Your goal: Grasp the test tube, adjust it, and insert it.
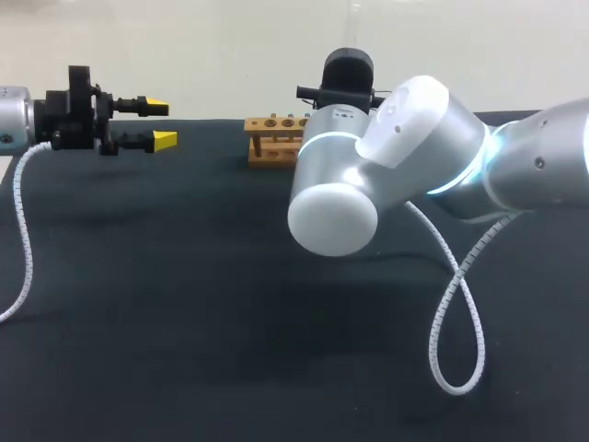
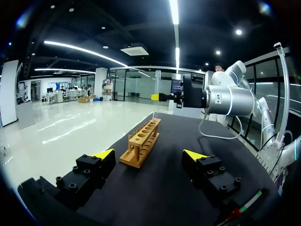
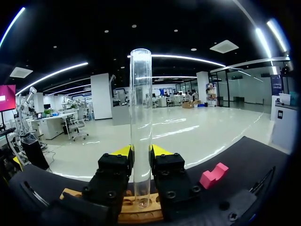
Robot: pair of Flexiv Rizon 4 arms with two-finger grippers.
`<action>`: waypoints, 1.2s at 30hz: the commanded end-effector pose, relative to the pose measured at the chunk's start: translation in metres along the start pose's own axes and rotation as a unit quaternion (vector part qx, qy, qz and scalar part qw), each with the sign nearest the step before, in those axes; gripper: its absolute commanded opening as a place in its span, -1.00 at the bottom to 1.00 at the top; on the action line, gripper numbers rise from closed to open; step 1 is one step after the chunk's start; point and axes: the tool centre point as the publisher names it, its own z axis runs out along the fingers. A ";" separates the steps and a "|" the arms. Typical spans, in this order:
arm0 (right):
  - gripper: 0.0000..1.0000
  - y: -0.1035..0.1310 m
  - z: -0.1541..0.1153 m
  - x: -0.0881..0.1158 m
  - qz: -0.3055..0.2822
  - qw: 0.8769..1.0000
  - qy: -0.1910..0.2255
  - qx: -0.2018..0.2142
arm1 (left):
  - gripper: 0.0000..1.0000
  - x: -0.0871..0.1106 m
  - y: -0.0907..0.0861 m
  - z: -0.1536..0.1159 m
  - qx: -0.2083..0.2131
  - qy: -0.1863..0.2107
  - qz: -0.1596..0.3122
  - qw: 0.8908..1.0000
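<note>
- Right claw (image 3: pixel 141 153) is pinching the tube (image 3: pixel 141 117) low on its body, one finger on each side, and the glass stands upright!
- Directly under it sits the rack (image 3: pixel 139 213), at the far side of the table (image 1: pixel 184 304). The tube's rounded lower end hangs right at the row of holes.
- Whether that end has entered a hole, I cannot tell from these views.
- Left claw (image 1: pixel 161 123) hovers out at its own side, fingers spread with nothing between them, pointing along the rack, well apart from it.
- A pink block (image 3: pixel 214 175) lies on the table beside the rack, touched by neither claw.
- Score so far, as I read it: grasp done, tube turned upright and lined up over the rack.
- What's left is the insertion itself: lower it straight into a hole, then let go.
</note>
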 end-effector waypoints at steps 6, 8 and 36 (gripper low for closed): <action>-1.00 -0.003 0.010 0.007 -0.004 1.000 0.000 -0.003 | 1.00 0.001 -0.002 0.000 -0.003 -0.002 0.002 1.000; -1.00 -0.004 0.011 0.009 -0.005 1.000 0.001 -0.003 | 1.00 0.001 -0.002 0.000 -0.003 -0.002 0.002 1.000; -1.00 -0.002 0.020 0.047 0.013 1.000 0.024 0.005 | 1.00 0.001 -0.002 0.000 -0.003 -0.002 0.002 1.000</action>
